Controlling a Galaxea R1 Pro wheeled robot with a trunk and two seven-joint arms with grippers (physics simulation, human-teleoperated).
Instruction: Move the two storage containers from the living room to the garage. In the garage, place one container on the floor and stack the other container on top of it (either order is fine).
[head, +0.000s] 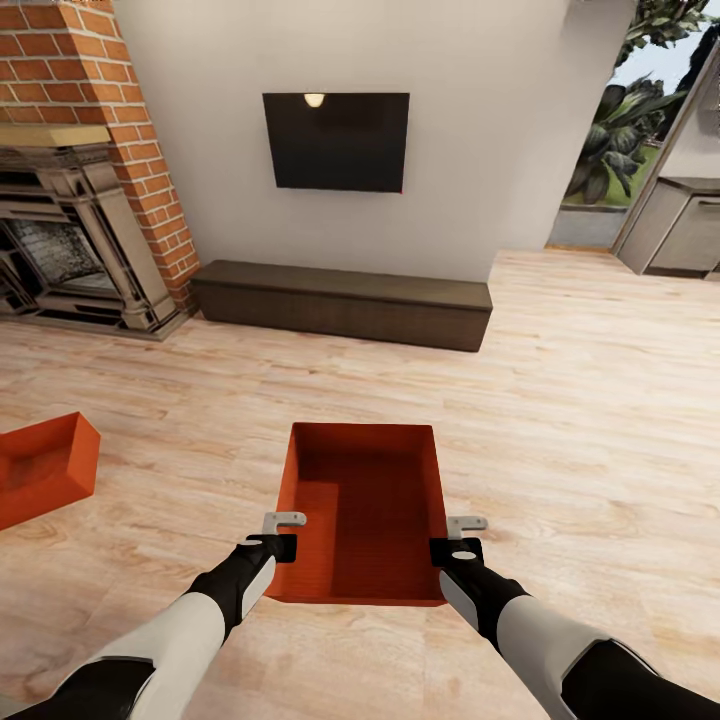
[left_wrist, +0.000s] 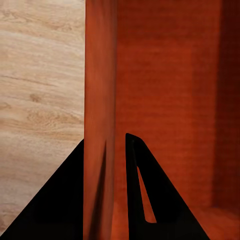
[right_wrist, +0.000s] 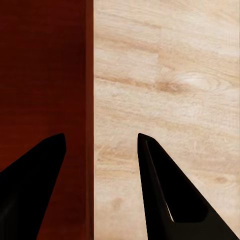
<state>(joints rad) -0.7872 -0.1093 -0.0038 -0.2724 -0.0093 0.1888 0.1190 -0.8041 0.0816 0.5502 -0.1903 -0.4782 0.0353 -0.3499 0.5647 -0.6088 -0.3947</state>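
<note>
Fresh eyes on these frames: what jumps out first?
The orange-red storage container on the wood plank floor, dead centre, with the left gripper and right gripper each straddling one of its side walls. In the left wrist view the wall sits tight between the fingers; in the right wrist view the jaws are wider around the wall. A second container lies at the left edge, below the brick fireplace.
</note>
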